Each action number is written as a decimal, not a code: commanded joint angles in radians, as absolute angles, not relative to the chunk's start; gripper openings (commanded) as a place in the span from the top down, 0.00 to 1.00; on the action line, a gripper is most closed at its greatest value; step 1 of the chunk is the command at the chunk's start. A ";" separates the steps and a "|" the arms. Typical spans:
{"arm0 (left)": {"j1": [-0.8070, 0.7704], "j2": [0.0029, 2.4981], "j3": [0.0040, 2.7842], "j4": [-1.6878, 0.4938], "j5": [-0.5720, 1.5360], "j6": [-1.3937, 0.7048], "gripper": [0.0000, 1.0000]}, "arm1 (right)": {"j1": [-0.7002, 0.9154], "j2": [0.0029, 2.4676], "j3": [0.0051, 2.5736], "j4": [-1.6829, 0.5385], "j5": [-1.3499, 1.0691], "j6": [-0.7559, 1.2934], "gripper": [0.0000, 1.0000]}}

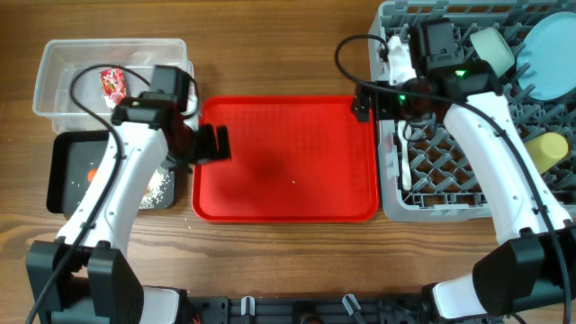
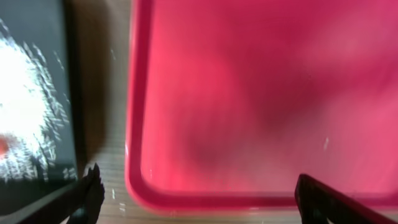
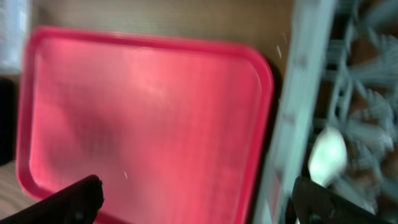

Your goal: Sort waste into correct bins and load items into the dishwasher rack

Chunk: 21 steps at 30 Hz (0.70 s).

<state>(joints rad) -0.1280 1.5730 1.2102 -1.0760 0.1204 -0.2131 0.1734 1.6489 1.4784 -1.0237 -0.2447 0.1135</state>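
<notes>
Both arms hover at the red tray (image 1: 270, 184) with jaws spread and holding nothing

The left gripper (image 1: 214, 144) hangs over the red tray's left rim and the right gripper (image 1: 364, 106) over its far right corner, beside the dishwasher rack (image 1: 396, 205). The rack sits at the table's right edge and holds the white spoon (image 1: 404, 164), the yellow cup (image 1: 546, 149), the mint green bowl (image 1: 493, 49) and the pale blue plate (image 1: 551, 54). The clear tub (image 1: 54, 54) at the table's far left holds the snack wrapper (image 1: 112, 84). The black tray (image 1: 61, 193) in front of it carries rice grains (image 1: 160, 187) and the carrot (image 1: 93, 174)
</notes>
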 commanded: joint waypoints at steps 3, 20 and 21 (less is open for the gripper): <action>-0.148 1.559 1.206 -1.211 0.100 -0.213 0.00 | 0.113 1.631 1.477 -1.160 -0.253 0.129 0.00; -0.148 0.785 0.801 -0.875 0.077 -0.217 0.00 | 0.112 0.912 1.016 -0.805 -0.080 0.140 0.00; -0.148 0.723 0.775 -0.863 0.078 -0.217 0.00 | 0.112 0.862 0.987 -0.796 -0.070 0.141 0.00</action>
<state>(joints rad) -0.1471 0.8967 0.8719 -0.9047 0.0944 -0.2146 0.1104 1.0153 1.0958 -0.8341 -0.1349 0.1211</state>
